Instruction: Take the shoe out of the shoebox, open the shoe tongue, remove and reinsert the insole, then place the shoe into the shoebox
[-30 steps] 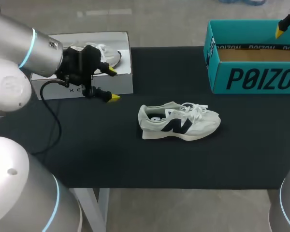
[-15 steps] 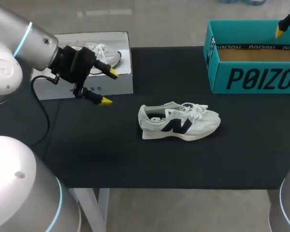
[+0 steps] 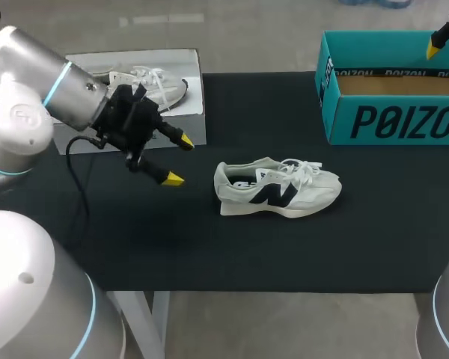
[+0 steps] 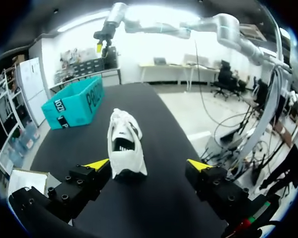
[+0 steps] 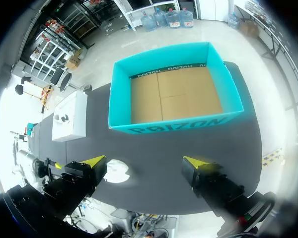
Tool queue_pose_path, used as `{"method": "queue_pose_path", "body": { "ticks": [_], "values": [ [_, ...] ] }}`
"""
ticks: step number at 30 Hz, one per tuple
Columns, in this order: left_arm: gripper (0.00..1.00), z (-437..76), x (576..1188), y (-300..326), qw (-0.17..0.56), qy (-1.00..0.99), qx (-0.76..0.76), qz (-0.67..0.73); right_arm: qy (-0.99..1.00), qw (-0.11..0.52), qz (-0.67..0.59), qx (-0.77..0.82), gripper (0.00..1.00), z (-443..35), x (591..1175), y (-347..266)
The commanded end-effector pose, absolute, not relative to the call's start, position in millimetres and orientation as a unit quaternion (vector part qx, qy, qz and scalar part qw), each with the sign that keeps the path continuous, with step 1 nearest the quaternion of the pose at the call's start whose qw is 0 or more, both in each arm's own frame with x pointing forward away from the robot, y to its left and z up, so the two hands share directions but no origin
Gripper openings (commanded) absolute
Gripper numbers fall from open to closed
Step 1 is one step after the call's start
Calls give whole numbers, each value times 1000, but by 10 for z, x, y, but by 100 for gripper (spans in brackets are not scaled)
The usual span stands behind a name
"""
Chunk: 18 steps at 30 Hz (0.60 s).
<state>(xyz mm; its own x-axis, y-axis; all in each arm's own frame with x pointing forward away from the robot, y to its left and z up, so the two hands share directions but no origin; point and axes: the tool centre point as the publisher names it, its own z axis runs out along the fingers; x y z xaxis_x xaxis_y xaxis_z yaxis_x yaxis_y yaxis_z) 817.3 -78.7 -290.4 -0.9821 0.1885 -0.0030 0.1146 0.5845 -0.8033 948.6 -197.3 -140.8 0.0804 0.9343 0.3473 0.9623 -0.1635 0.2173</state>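
White and grey with a dark logo, the shoe (image 3: 277, 188) stands upright on its sole near the middle of the black table (image 3: 209, 247), already out of the teal shoebox (image 3: 393, 120), which sits well apart at the far right. Its long axis runs left to right: heel to the left, toe to the right, laces and collar facing up.

The left gripper (image 3: 179, 160) hangs just left of the heel, its fingers spread wide with nothing between them. In the left wrist view the heel faces the gripper head-on. The shoe lies straight ahead along the line of the fingers, a little closer to one tip than the other, with its toe pointing away. So the reach runs down the shoe's length, not across it.

The right gripper (image 5: 145, 161) hovers high above the shoebox, likewise wide open and empty. From its wrist view the shoe is only a small white patch outside the near wall of the shoebox.

The left arm is plainly the nearer one. By my reading the tongue step comes next. For that a finger must come over the collar from the heel end, or turn to pinch across the shoe's width.

At the far left a white box (image 3: 181, 131) holds a second shoe (image 3: 146, 82), close behind the left arm.
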Motion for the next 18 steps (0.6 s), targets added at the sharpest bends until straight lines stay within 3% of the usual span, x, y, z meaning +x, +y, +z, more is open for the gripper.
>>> {"method": "queue_pose_path", "body": {
  "ticks": [1,18],
  "values": [
    [100,-3121,8289,-959,67,-888,-84,448,-646,33,-206,-735,100,-1411,9486,-1973],
    [100,-3733,8197,-1043,38,-893,29,447,-646,33,-206,-735,100,-1411,9486,-1973]
  ]
}}
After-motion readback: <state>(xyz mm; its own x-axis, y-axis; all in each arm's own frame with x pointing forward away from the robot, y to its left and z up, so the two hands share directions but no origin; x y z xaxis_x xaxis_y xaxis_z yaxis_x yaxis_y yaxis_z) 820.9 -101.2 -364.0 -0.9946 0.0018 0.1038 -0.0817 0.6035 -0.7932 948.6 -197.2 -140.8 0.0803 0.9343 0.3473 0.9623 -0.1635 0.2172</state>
